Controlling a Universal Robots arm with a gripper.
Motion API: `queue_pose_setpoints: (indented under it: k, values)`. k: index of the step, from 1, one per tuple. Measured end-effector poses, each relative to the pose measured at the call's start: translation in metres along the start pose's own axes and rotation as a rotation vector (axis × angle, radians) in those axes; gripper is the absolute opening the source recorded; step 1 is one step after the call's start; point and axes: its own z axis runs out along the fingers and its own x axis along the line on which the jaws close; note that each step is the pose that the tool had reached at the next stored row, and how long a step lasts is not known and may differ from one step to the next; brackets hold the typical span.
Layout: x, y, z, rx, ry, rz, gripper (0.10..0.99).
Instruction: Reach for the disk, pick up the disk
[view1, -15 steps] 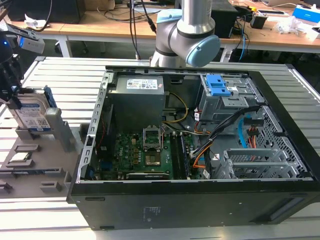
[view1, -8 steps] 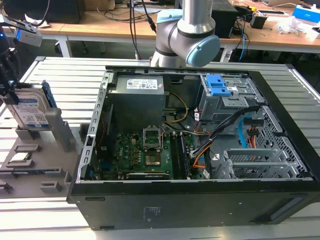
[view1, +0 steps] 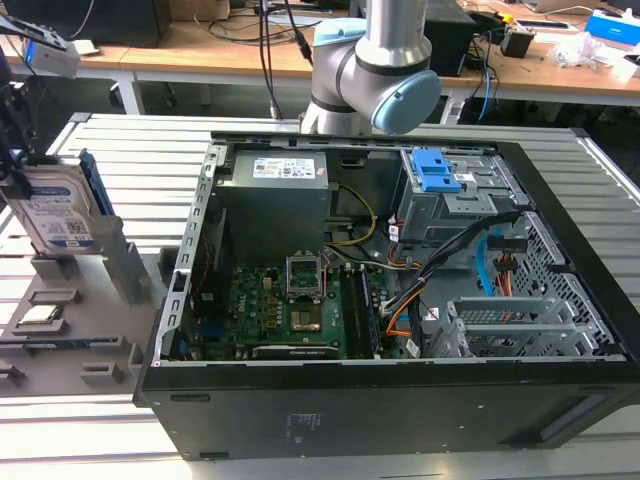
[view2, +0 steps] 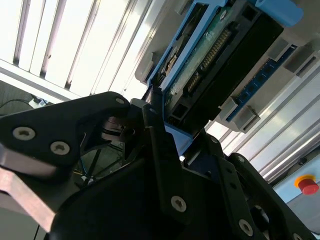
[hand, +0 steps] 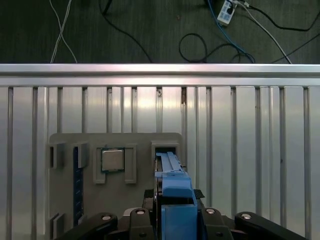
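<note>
The disk is a silver drive with a white-and-blue label and a blue bracket. It stands on edge over the grey holder at the exterior view's left. My gripper is at its upper edge, shut on it. In the first wrist view the disk's blue bracket sits between the black fingers, above the holder's dark slot. The second wrist view shows the disk's connector side with a finger pressed against it. I cannot tell whether the disk's lower edge is clear of the slot.
An open computer case lies on the slatted metal table at the exterior view's right of the holder. The holder also carries a small square silver chip and a blue strip. The arm's base stands behind the case.
</note>
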Motion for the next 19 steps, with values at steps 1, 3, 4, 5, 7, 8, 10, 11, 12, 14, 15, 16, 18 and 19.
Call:
queue_pose_setpoints:
  k: [1, 3, 4, 5, 7, 8, 10, 11, 12, 14, 15, 16, 18, 19]
  values:
    - [0.0, 0.0, -0.0018, 0.0, 0.0, 0.0, 0.369]
    - [0.0, 0.0, -0.0052, 0.0, 0.0, 0.0, 0.369]
    - [0.0001, -0.0001, -0.0075, 0.0, 0.0, 0.0, 0.369]
    - [0.0001, -0.0001, -0.0094, 0.0, 0.0, 0.0, 0.369]
    - [0.0001, -0.0001, -0.0133, 0.0, 0.0, 0.0, 0.369]
    - [0.0002, -0.0001, -0.0157, 0.0, 0.0, 0.0, 0.369]
    - [0.0002, -0.0001, -0.0208, 0.0, -0.0001, 0.0, 0.369]
    - [0.0002, -0.0002, -0.0224, 0.0, 0.0, 0.0, 0.369]
    - [0.0003, -0.0002, -0.0248, 0.0, 0.0, 0.0, 0.369]
    - [0.0003, -0.0002, -0.0297, 0.0, 0.0, 0.0, 0.369]
    - [0.0003, -0.0002, -0.0313, 0.0, 0.0, 0.0, 0.369]
    - [0.0004, -0.0003, -0.0335, 0.0, 0.0, 0.0, 0.369]
    - [0.0004, -0.0004, -0.0375, 0.0, 0.0, 0.0, 0.369]
    - [0.0004, -0.0005, -0.0392, 0.0, 0.0, 0.0, 0.369]
